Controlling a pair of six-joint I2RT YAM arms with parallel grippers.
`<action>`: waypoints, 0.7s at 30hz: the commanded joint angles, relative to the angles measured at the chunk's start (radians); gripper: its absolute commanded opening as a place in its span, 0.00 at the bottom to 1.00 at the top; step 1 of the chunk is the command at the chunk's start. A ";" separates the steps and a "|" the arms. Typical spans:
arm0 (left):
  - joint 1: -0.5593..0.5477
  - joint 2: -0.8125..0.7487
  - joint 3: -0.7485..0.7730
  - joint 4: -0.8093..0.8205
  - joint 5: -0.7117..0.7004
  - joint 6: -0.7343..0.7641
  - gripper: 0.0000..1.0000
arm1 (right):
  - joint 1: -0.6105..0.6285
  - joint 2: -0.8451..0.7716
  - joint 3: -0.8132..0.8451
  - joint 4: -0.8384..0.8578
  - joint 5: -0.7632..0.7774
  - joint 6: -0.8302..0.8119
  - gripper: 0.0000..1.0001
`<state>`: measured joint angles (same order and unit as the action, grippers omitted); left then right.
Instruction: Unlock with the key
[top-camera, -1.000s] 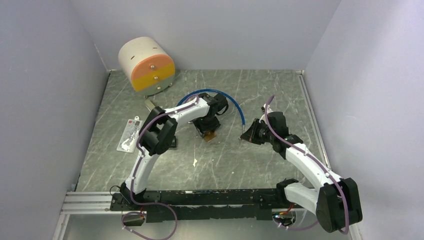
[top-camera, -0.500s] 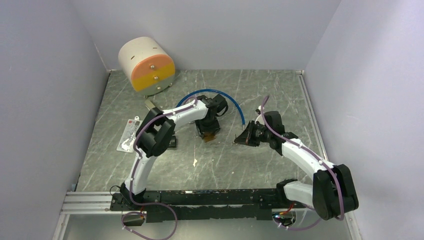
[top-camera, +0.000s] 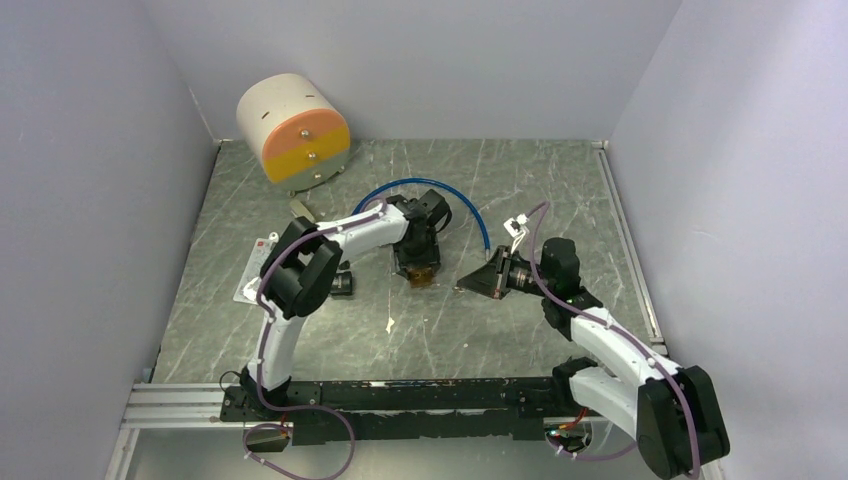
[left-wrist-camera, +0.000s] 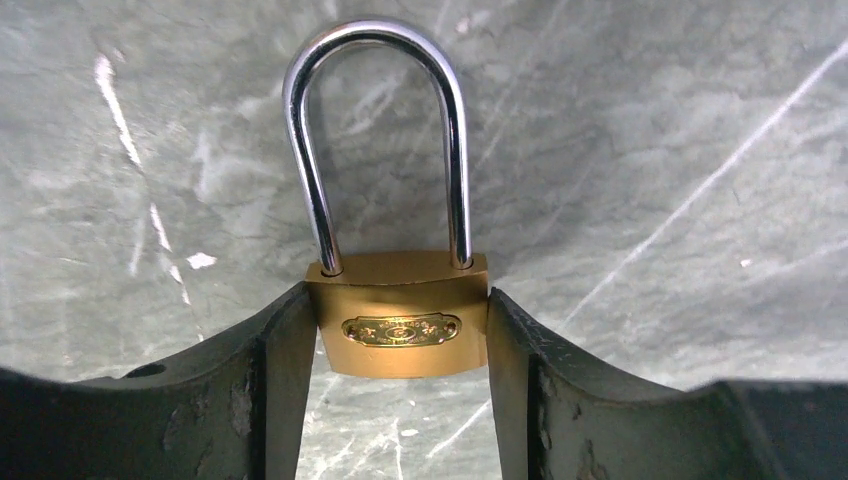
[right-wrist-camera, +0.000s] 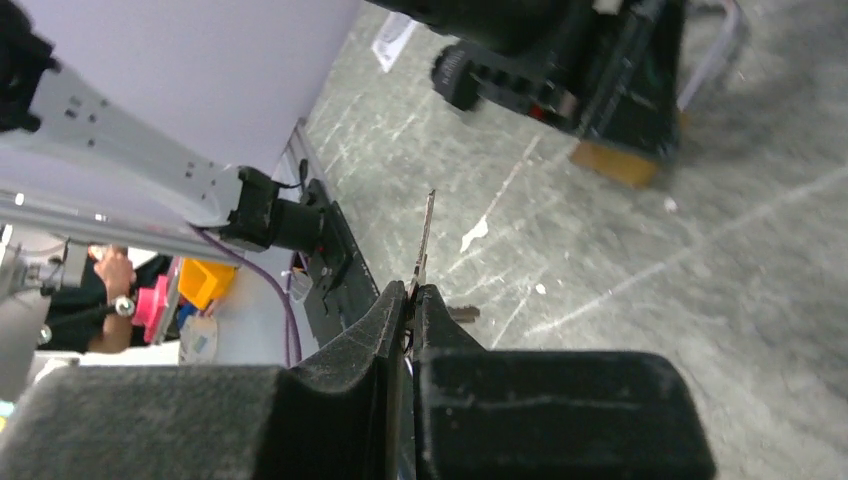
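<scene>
My left gripper (top-camera: 416, 262) clamps the brass padlock with a steel shackle (left-wrist-camera: 398, 325) mid-table. My right gripper (right-wrist-camera: 412, 295) pinches the thin silver key (right-wrist-camera: 427, 235), apart from it. A tilted blade (keyway unseen) could miss and twist loose.

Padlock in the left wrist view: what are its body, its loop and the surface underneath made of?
Padlock body: probably brass, golden with a satin sheen and embossed plate. Shackle: polished steel or chrome, mirror-like highlights. Table: grey-green with pale veins, marble or a printed imitation; cannot tell which.
</scene>
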<state>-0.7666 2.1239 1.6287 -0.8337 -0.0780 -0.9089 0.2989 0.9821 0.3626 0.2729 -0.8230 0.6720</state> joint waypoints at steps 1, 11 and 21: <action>0.010 -0.097 -0.023 0.078 0.132 0.051 0.04 | 0.012 -0.002 0.018 0.206 -0.129 -0.055 0.00; 0.067 -0.177 0.042 -0.007 0.233 0.090 0.03 | 0.021 0.148 0.126 0.127 -0.191 -0.158 0.00; 0.196 -0.229 0.023 -0.004 0.437 -0.026 0.03 | 0.066 0.339 0.233 -0.030 -0.023 -0.115 0.00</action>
<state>-0.6014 1.9720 1.6272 -0.8440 0.2264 -0.8585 0.3321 1.2652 0.5430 0.2775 -0.9382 0.5163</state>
